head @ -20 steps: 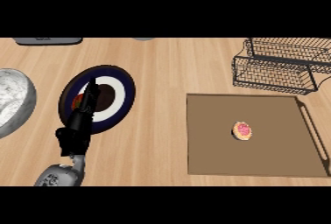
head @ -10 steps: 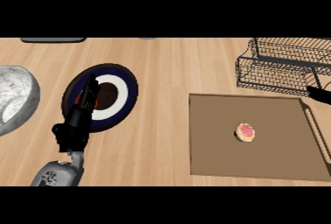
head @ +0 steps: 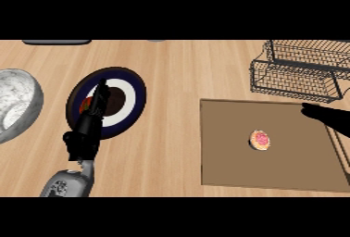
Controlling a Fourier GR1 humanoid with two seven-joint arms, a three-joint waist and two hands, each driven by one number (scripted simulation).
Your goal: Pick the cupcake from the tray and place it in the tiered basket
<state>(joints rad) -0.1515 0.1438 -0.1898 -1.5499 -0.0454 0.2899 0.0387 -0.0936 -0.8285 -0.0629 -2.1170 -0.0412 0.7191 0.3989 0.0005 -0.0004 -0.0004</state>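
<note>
Black against the pale wood, our right hand [head: 329, 117] enters from the right edge of the head view, over the upper right corner of the flat brown square tray [head: 226, 162]. Only dark straight fingers show, pointing left, holding nothing. The small round cupcake with pink frosting [head: 259, 139] sits on the tray, near its middle, below and to the left of those fingertips and clearly apart from them.

Beyond the tray's far edge stands the dark wire tiered basket [head: 297, 74], its lower tier just beside the tray and its upper tier set further back.

On the other side, our left hand [head: 90, 124] rises from the lower edge on a grey forearm [head: 67, 184]. Its fingers stretch straight up, open and holding nothing, lying across the left part of a round plate with dark blue, white and brown rings [head: 121, 102]. Further left, a pale marbled grey bowl [head: 17, 102] is cut by the view's edge. Everything rests on the light wooden counter [head: 171, 152].
</note>
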